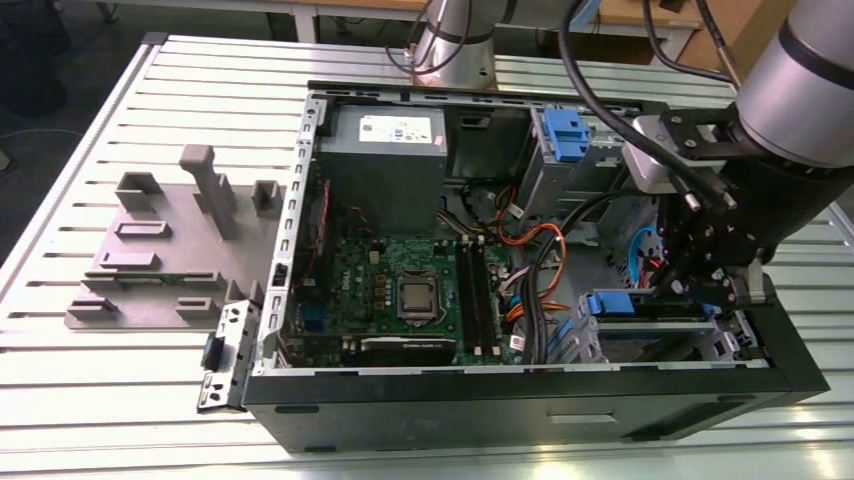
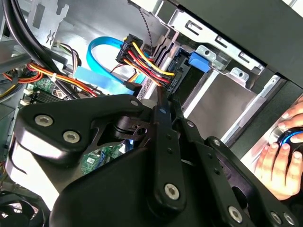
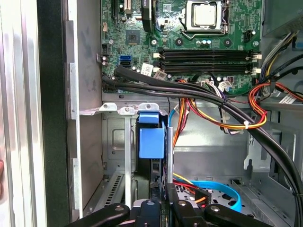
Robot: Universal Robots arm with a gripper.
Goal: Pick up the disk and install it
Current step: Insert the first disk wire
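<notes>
- Exterior view: I have the black gripper [image 1: 705, 288] down inside the open black computer case [image 1: 400, 425], at the corner by the case's front edge on the exterior view's right. The flat black disk in its blue plastic carrier rails [image 1: 627, 304] sits in the grey metal drive bay [image 1: 654, 340] there, blue end tab showing. The dark arm [image 1: 801, 90] reaches in from above, wrist turned downward over the bay.
- Second wrist view: the black finger links run together towards the disk's edge [image 2: 182, 66]; I judge the jaws clamped on it, though the contact is partly hidden. A person's hand [image 2: 279, 161] rests outside the case.
- First wrist view: the blue tab [image 3: 151, 137] stands upright in the bay, beside the green motherboard [image 3: 189, 38].
- Handling, my judgement: stiff, fairly heavy, shock-sensitive; smooth metal faces are slippery. I'd grip the plastic rails or tab, never the label face.
</notes>
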